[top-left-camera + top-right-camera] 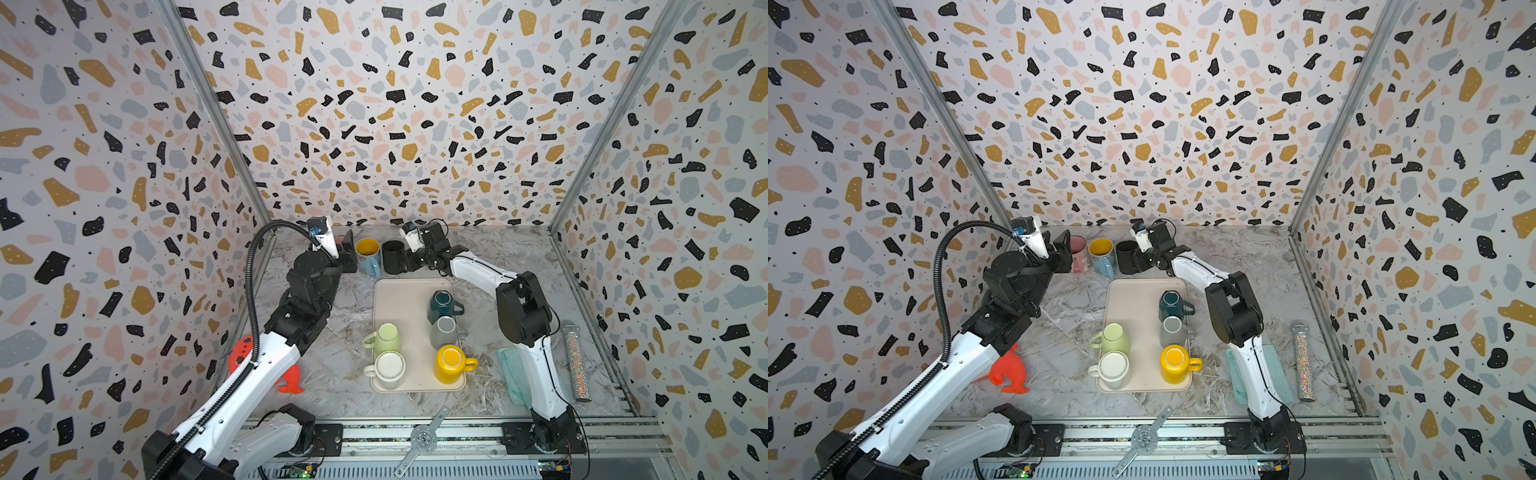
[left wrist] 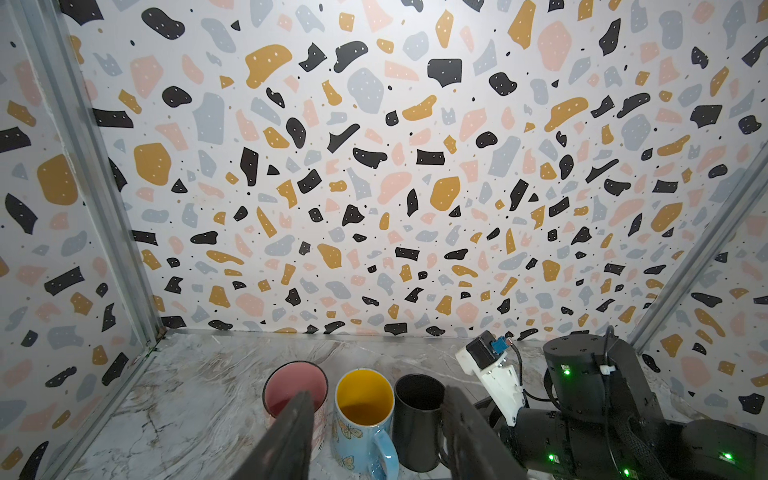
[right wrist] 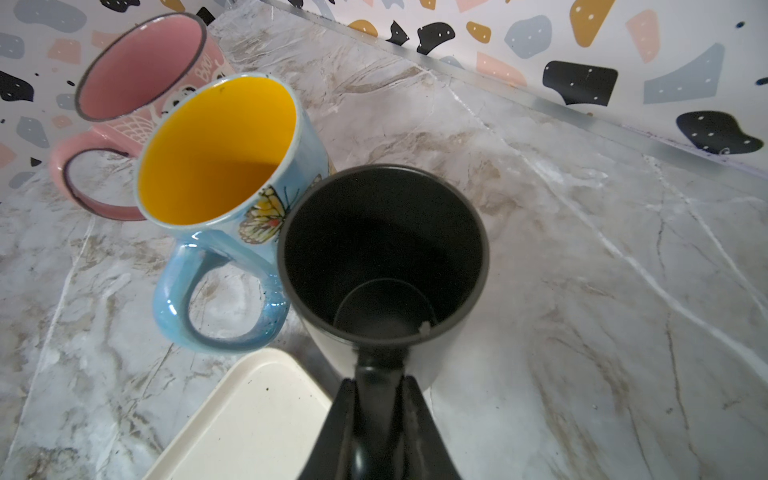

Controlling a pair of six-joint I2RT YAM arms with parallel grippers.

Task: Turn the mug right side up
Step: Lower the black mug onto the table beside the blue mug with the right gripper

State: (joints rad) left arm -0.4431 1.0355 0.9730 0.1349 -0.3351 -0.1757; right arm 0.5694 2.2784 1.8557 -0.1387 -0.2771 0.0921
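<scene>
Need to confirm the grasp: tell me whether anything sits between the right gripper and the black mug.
Nothing visible does. The right gripper is closed directly on the handle of the black mug; the blue mug stands alongside, clear of the jaws.

On my feed I've got an orange plastic toy (image 1: 1011, 372) at the left of the bench (image 1: 340, 316), a teal cloth (image 1: 511, 370) near a glittery microphone (image 1: 577, 365) on the right, and a metal strip (image 1: 424, 438) up front.

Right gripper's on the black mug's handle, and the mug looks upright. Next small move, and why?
Probably open the right gripper and release. The black mug already stands mouth-up on the table, close beside the blue mug, with its handle pinched between the jaws, so nothing seems left but letting go.
</scene>
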